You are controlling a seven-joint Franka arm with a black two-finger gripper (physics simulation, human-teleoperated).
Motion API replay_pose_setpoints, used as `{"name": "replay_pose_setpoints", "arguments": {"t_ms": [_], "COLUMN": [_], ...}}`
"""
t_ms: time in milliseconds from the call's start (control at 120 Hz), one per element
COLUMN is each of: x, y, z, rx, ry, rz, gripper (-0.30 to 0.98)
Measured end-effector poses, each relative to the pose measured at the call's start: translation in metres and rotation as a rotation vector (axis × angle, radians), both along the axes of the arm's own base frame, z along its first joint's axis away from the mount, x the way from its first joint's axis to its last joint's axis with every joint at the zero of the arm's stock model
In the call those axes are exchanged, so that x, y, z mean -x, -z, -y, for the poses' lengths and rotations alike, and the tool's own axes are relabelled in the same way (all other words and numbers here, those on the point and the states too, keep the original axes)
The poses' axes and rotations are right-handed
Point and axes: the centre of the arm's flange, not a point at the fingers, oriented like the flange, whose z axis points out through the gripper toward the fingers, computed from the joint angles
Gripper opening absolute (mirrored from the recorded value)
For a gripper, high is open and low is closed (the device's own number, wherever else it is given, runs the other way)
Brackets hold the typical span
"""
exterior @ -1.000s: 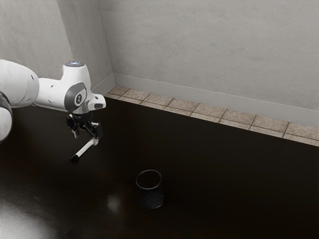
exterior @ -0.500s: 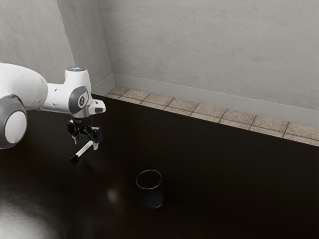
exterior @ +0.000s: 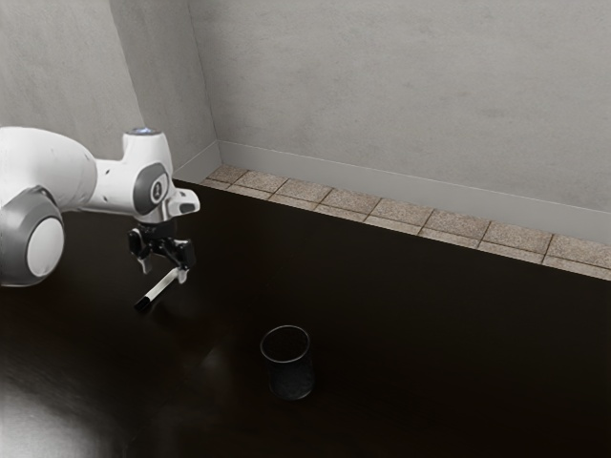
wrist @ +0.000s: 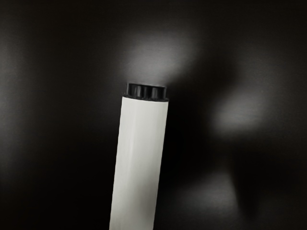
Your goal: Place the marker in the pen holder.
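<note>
Have brought the gripper lower than a second ago, down to the marker, with hardly any drop over the last half-second beyond a further shift of the arm behind. Find the marker in the same spot as before, apparently resting on the table, with black cap toward seven or eight o'clock in the exterior view and white end just by the finger on the exterior view's right. Holding the fingers wide apart, with nothing pinched between; cannot tell of any light contact with the barrel, seen running in under the hand in the wrist view. So probably near the end of the approach, but short of a grasp. Next, should centre on the barrel, close firmly, then lift; might roll or skew so slim a thing by closing off-centre. Afterward, need to carry toward four o'clock in the exterior view, to the upright pen holder, well apart from the marker, and tilt upright to clear the rim.
</note>
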Motion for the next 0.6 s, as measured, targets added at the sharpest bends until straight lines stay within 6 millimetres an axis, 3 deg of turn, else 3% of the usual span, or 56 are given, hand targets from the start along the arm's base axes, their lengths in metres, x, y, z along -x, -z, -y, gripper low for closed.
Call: {"name": "replay_pose_setpoints", "arguments": {"t_ms": [167, 600], "x": [-0.007, -0.007], "y": [0.007, 0.013], "z": [-0.005, -0.005], "rx": [-0.006, -0.001], "ry": [0.0, 0.0], "rz": [0.01, 0.012], "gripper": [0.65, 0.24]}}
